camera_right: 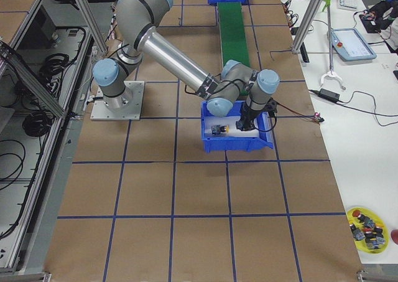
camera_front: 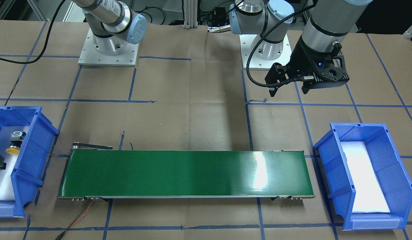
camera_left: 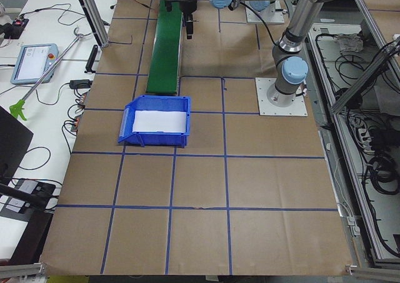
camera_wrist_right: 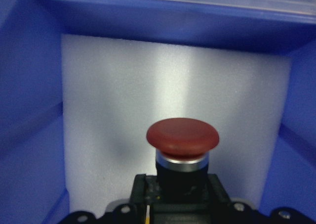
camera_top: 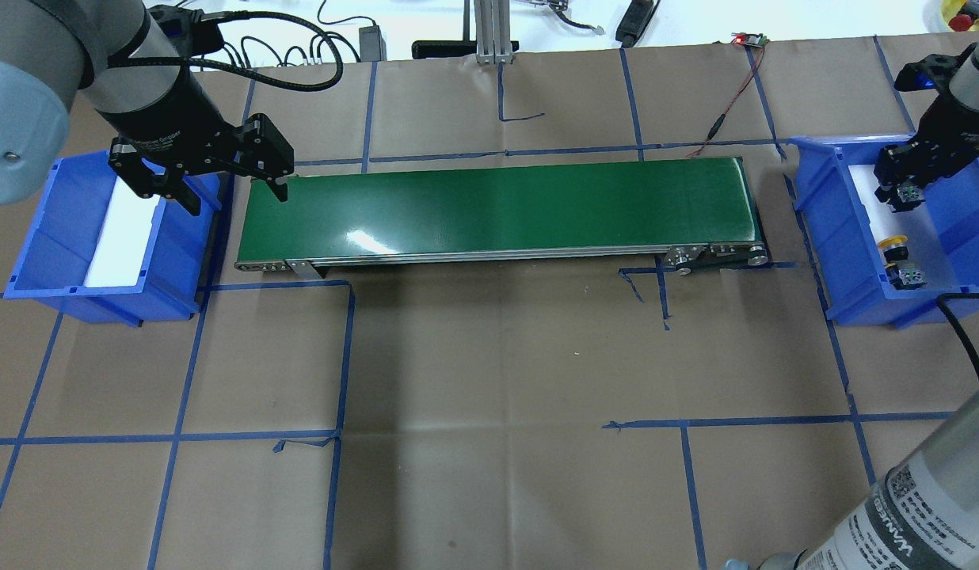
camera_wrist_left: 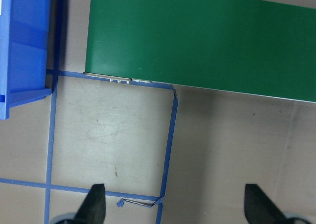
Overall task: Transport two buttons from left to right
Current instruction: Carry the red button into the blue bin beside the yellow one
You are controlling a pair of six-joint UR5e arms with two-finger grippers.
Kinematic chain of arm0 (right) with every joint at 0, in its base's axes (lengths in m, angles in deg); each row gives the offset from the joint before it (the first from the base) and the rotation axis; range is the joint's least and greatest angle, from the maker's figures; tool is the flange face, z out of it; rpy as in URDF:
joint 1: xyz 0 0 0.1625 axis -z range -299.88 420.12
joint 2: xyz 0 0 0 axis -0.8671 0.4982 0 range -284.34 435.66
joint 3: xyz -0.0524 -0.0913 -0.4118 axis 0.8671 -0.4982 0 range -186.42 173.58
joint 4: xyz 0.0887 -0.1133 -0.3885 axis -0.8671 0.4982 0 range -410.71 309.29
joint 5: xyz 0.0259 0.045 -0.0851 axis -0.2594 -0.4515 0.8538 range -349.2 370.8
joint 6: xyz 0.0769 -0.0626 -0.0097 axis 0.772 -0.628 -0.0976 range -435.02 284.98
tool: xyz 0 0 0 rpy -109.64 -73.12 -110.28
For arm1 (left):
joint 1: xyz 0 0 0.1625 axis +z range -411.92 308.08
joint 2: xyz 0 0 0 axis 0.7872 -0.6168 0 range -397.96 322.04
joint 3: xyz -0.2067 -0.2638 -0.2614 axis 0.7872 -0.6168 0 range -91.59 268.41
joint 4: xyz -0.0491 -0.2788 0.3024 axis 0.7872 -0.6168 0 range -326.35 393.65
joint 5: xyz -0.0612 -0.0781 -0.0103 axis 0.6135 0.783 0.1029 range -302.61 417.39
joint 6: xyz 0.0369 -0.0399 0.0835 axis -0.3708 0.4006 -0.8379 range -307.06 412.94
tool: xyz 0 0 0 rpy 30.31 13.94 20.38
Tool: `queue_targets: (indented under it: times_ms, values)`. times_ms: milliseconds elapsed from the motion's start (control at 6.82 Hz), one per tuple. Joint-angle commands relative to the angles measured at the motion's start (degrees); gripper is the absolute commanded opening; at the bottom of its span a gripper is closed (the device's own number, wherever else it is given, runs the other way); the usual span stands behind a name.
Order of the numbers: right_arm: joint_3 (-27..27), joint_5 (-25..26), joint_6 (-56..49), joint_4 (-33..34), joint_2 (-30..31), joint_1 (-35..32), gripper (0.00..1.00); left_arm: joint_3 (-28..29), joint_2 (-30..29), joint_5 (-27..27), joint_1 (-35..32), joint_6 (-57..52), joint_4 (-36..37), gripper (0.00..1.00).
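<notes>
The red button (camera_wrist_right: 182, 135) is held in my right gripper (camera_top: 901, 196), which is shut on its black body inside the right blue bin (camera_top: 814, 206), over the white foam. The yellow button (camera_top: 893, 247) lies on its side on that foam, closer to me than the gripper; it also shows in the front view (camera_front: 13, 149). My left gripper (camera_top: 236, 198) is open and empty, hovering above the left end of the green conveyor belt (camera_top: 497, 206). In the left wrist view its fingertips (camera_wrist_left: 96, 204) stand wide apart over bare paper.
The left blue bin (camera_top: 30, 237) holds only white foam. Blue tape lines grid the paper-covered table. A red-and-black wire (camera_top: 727, 103) runs from the belt's far right corner. A tray of spare buttons (camera_right: 368, 226) sits on the side table.
</notes>
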Motion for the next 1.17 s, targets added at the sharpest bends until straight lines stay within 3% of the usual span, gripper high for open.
queue_targets:
  times_ms: [0, 147, 293, 440, 733, 1027]
  values:
    - [0.94, -0.27, 0.41, 0.28, -1.46, -0.01, 0.07, -0.01, 0.01, -0.04, 0.00, 0.00, 0.00, 1.00]
    - [0.51, -0.44, 0.41, 0.37, -2.69, -0.01, 0.09, -0.01, 0.01, -0.04, 0.00, 0.00, 0.00, 1.00]
    - [0.33, -1.06, 0.41, 0.55, -2.79, -0.01, 0.43, -0.01, 0.01, -0.04, 0.00, 0.00, 0.00, 1.00]
    - [0.50, -1.67, 0.24, 2.46, -2.79, -0.27, 0.99, -0.01, 0.01, 0.05, 0.00, 0.00, 0.00, 1.00]
    - [0.06, -1.68, 0.24, 2.22, -1.74, -0.62, 0.99, 0.08, 0.01, 0.05, 0.00, 0.00, 0.00, 1.00]
    - [0.15, -1.33, 1.20, 1.69, 4.11, -0.80, 0.99, 0.17, -0.08, 0.05, 0.00, 0.00, 0.00, 1.00]
